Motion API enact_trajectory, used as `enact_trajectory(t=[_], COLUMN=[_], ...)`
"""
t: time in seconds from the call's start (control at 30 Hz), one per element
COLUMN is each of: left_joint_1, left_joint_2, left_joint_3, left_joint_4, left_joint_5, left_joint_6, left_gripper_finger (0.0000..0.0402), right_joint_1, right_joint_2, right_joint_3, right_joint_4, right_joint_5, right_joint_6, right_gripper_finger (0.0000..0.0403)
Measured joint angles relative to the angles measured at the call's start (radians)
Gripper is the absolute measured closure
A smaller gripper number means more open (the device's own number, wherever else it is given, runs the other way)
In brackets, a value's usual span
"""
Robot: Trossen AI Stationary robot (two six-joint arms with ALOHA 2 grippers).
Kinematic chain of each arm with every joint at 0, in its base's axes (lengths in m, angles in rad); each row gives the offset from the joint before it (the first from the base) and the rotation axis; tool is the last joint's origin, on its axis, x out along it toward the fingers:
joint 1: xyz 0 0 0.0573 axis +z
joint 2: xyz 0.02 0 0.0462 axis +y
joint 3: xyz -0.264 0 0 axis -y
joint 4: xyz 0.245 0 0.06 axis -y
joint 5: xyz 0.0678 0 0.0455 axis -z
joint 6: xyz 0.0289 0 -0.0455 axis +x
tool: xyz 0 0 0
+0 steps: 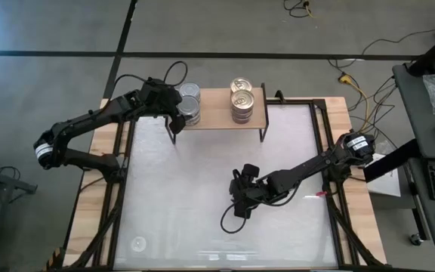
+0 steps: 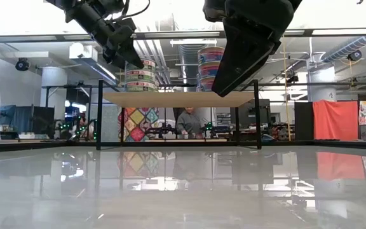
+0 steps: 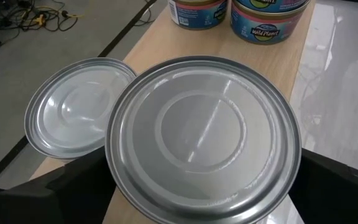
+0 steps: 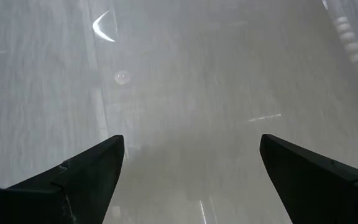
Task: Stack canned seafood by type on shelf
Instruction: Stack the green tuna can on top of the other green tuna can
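Observation:
The shelf [image 1: 216,113] is a light-wood board on thin black legs at the table's far edge. Near its left end are two silver-lidded cans, one [image 1: 189,91] farther back and one [image 1: 192,112] at my left gripper [image 1: 180,115]. In the left wrist view the nearer can [image 3: 204,137] fills the gap between my fingers, and the other can [image 3: 73,109] stands lower beside it. A stack of gold-lidded cans [image 1: 242,98] stands right of the shelf's middle. My right gripper [image 1: 237,204] hangs open over bare tabletop, holding nothing. My left gripper is open around the silver-lidded can, one finger [image 3: 82,186] at each side of its round wall just under the rim [image 3: 114,168]. The fingers come from the table's left, slanting down. The can is level, lid up, on top of another can [image 2: 140,79].
Black frame bars [image 1: 325,143] run along the white tabletop's [image 1: 202,174] sides. The shelf's front legs [image 1: 262,133] stand on the table. Open tabletop lies between the shelf and the near edge. A person [image 2: 186,121] shows in the room beyond the shelf.

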Motion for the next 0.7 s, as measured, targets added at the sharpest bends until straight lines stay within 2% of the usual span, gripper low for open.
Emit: enact_trajectory(t=[0.13,0.3,0.4,0.53,0.7], left_joint_1=[0.0,0.0,0.0,0.0,0.0], left_joint_2=[0.0,0.0,-0.001,-0.002,-0.003], left_joint_3=[0.0,0.0,0.001,0.002,0.003], left_joint_4=[0.0,-0.002,-0.009,-0.027,-0.035], left_joint_5=[0.0,-0.001,0.0,0.0,0.0], left_joint_6=[0.0,0.0,0.001,0.006,0.008], left_gripper_finger=[0.0009,0.0006,0.0007,0.0003,0.0002], right_joint_1=[0.0,-0.007,-0.025,-0.063,-0.158], right_joint_2=[0.0,-0.001,-0.013,-0.021,-0.011], right_joint_3=[0.0,0.033,0.1,0.188,0.229], right_joint_4=[0.003,-0.01,-0.007,0.08,0.326], right_joint_5=[0.005,0.103,0.135,0.232,0.262], right_joint_6=[0.0,-0.072,-0.22,-0.506,-0.851], right_gripper_finger=[0.0035,0.0035,0.0035,0.0035,0.0035])
